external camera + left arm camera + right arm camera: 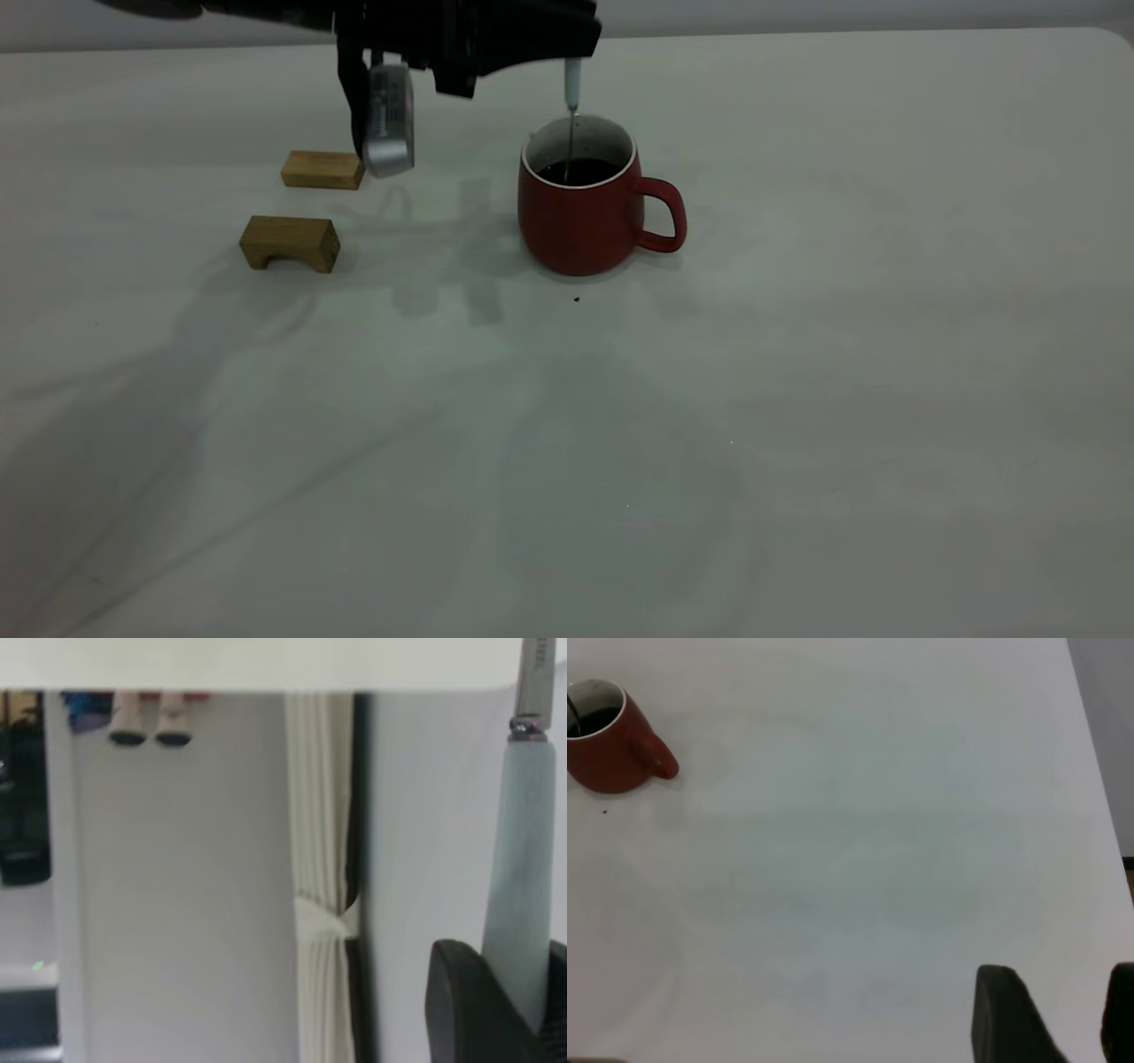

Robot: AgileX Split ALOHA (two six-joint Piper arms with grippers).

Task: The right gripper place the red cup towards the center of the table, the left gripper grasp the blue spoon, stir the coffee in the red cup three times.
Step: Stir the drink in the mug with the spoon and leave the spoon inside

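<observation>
Above the red cup (pixel 580 208), the left gripper (pixel 571 55) holds the blue spoon (pixel 572 84) upright, jaws clamped on the pale handle, bowl dipped in the coffee (pixel 580 170).
Risk: a wide stir may strike the rim and tip or slide the cup, which stands mid-table toward the far side; a slack grip may drop the spoon. Right gripper (pixel 1063 1014), parked well to the right, is parted and empty.

Exterior cam: front-on, slightly raised, mid-distance over the worktop (pixel 797 399). Left wrist cam: close, level, faces the room backdrop. Right wrist cam: high, looks down from afar. Exterior and right wrist share the red cup (pixel 580 208), upper-left in the latter.
</observation>
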